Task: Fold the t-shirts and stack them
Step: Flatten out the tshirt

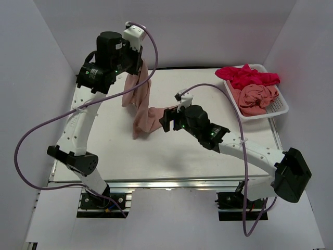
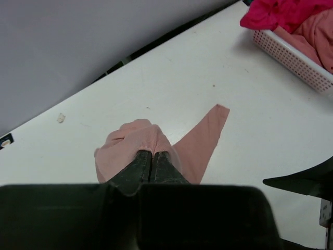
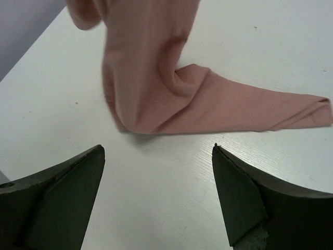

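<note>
A salmon-pink t-shirt [image 1: 139, 99] hangs from my left gripper [image 1: 136, 58], which is raised at the back left and shut on its bunched top [image 2: 136, 139]. The shirt's lower end trails on the table [image 3: 218, 107]. My right gripper [image 1: 166, 120] is held well above the table beside that trailing end, open and empty, its fingertips [image 3: 96, 156] just short of the cloth. In the basket lie a magenta-red t-shirt [image 1: 247, 76] and another salmon-pink t-shirt [image 1: 255, 97].
The white mesh basket [image 1: 278, 107] stands at the back right corner of the white table [image 1: 177, 161]. Purple cables loop from both arms over the table's left and middle. White walls close in the back and sides.
</note>
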